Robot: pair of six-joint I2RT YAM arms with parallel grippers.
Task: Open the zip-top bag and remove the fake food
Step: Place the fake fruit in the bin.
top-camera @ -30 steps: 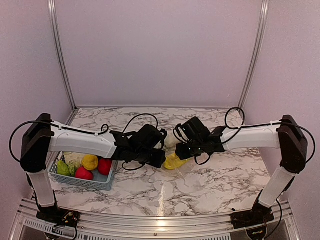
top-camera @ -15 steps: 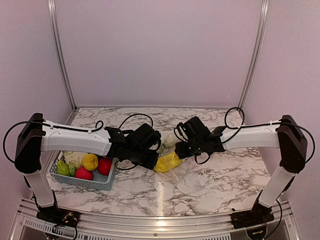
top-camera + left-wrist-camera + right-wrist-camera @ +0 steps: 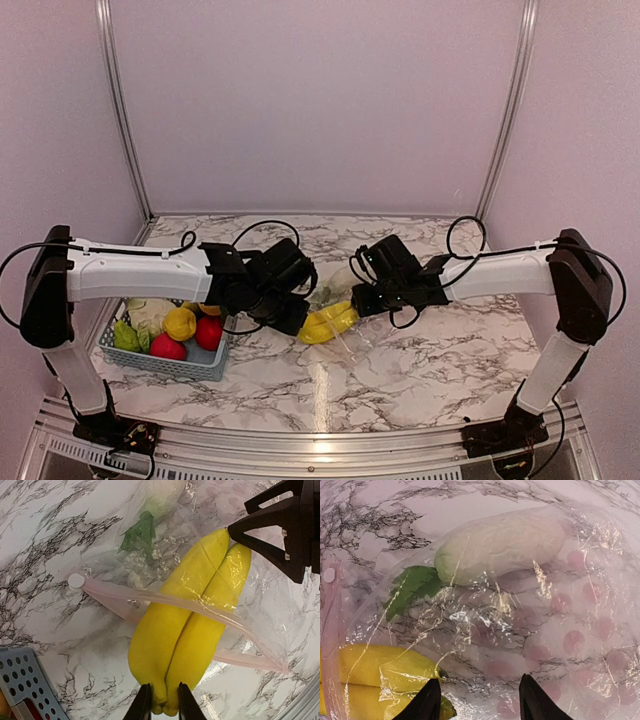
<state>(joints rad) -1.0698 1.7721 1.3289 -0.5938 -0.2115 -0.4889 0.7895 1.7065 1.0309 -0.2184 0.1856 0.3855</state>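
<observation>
**Two bananas halfway out of the bag mouth, left jaws clamped on their tips**

Two toy bananas [image 3: 192, 630], joined side by side, lie through the open mouth of the zip-top bag [image 3: 555, 630]. Their far ends are inside the clear film and their near ends stick out past the pink zip strip [image 3: 125, 595]. The left gripper [image 3: 161, 706] pinches those near tips, with its fingers drawn close together on them. The left arm stretches out nearly level from its raised shoulder and reaches the bag from the bag's left. The wrist is tipped down toward the mouth.

The right arm mirrors it from the bag's right side, forearm level and wrist bent down over the closed end of the bag. The right gripper [image 3: 477, 700] hangs there with its fingers spread apart and crinkled plastic showing between them. Whether they touch the film I cannot tell.

Deeper in the bag, beyond the bananas, lies a pale toy vegetable [image 3: 500, 542] with a green leaf [image 3: 415, 586]. The bag rests on the marble table [image 3: 430, 375]. Well to the bag's left stands a blue lattice basket [image 3: 185, 368], holding a lemon [image 3: 180, 323], a red apple [image 3: 209, 332] and other toy produce.
</observation>
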